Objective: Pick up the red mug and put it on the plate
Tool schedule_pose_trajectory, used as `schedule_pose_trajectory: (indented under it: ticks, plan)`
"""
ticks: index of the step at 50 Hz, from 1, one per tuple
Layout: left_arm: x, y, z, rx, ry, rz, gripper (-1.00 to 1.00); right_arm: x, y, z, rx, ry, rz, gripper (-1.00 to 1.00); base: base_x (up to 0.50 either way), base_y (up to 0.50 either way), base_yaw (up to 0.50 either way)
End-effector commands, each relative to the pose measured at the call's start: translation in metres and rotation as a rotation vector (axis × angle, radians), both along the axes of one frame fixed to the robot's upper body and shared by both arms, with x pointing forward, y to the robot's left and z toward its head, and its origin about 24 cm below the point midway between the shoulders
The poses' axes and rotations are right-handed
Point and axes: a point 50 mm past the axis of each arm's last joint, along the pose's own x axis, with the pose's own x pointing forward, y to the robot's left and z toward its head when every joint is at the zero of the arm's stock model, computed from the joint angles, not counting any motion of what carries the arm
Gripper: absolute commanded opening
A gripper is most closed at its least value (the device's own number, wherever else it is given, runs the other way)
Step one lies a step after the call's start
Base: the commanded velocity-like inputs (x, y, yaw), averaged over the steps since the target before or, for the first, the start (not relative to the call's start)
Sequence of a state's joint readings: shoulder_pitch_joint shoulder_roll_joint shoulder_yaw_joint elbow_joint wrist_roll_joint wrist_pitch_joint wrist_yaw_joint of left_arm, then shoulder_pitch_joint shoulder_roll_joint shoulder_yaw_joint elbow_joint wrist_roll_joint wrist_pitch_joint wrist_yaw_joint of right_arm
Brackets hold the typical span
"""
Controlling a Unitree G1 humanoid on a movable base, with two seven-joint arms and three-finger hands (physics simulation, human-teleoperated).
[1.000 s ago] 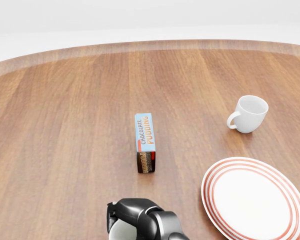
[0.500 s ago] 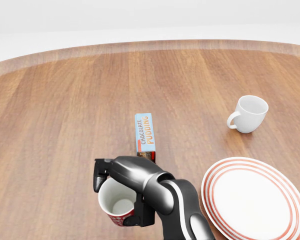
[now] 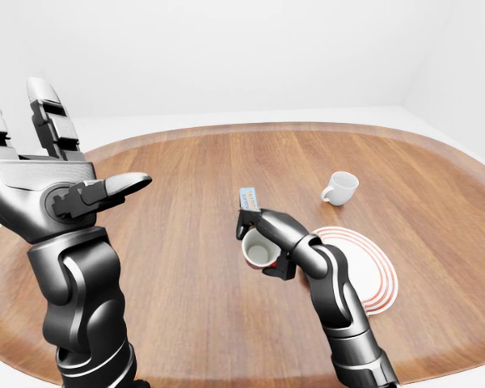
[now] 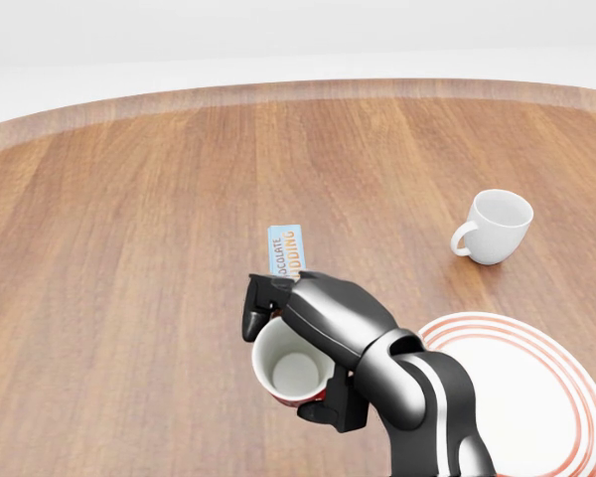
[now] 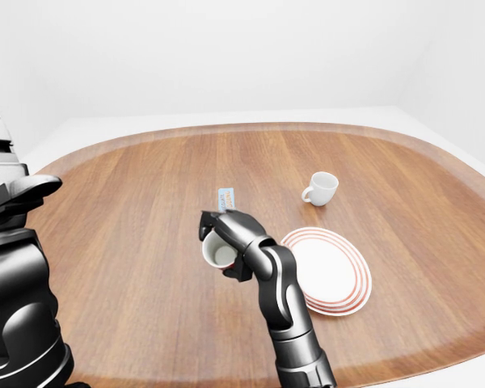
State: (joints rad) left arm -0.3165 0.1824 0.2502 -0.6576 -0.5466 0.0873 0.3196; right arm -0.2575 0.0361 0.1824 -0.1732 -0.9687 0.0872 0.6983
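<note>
The red mug (image 4: 292, 373) is gripped by the right hand (image 4: 318, 338), whose dark fingers (image 4: 261, 308) are wrapped over the rim and down the outer wall, so that only the white inside and a strip of red at the lower edge are seen in the head view. The mug is held with its mouth facing the camera; whether it is clear of the wooden table (image 4: 129, 248) cannot be told for certain.

Just to the right of the hand in the head view, the plate (image 4: 536, 397) with red rings is seen lying flat on the table, its left edge partly covered by the forearm. The mug is beside the plate, not over it. Directly above the hand in that view, the top of a chocolate pudding box (image 4: 286, 250) is seen, its lower part hidden by the knuckles. Further up and to the right of the hand, well apart from it, a white cup (image 4: 497, 227) is stood upright, its handle turned to the view's left.

The left hand (image 3: 52, 182) is raised at the left of the left-eye view, fingers spread wide and nothing held.
</note>
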Motion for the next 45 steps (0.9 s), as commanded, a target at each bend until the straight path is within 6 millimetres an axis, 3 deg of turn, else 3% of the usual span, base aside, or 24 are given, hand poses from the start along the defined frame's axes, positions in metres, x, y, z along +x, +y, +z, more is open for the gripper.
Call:
schedule_pose_trajectory:
  ticks: [1, 19, 20, 22, 45]
  plan:
    - [0.001, 0.0, 0.0, 0.002, 0.004, 0.002, 1.0, -0.007, -0.022, 0.008, 0.022, -0.044, -0.045, -1.0, 0.0, 0.0, 0.0]
    - [0.002, 0.0, -0.001, 0.005, 0.008, 0.005, 1.0, -0.012, -0.042, 0.01, 0.015, -0.059, -0.102, -1.0, 0.0, 0.0, 0.0]
    - [0.002, 0.001, 0.0, 0.004, 0.007, 0.008, 1.0, -0.011, -0.06, 0.004, 0.015, -0.036, -0.157, -1.0, 0.0, 0.0, 0.0]
    - [0.001, 0.001, 0.0, 0.003, 0.005, 0.006, 1.0, -0.01, -0.069, 0.004, 0.021, -0.032, -0.182, -1.0, 0.0, 0.0, 0.0]
    - [-0.001, 0.003, 0.002, -0.007, -0.007, 0.009, 1.0, 0.003, -0.15, -0.004, 0.046, 0.044, -0.381, -1.0, 0.0, 0.0, 0.0]
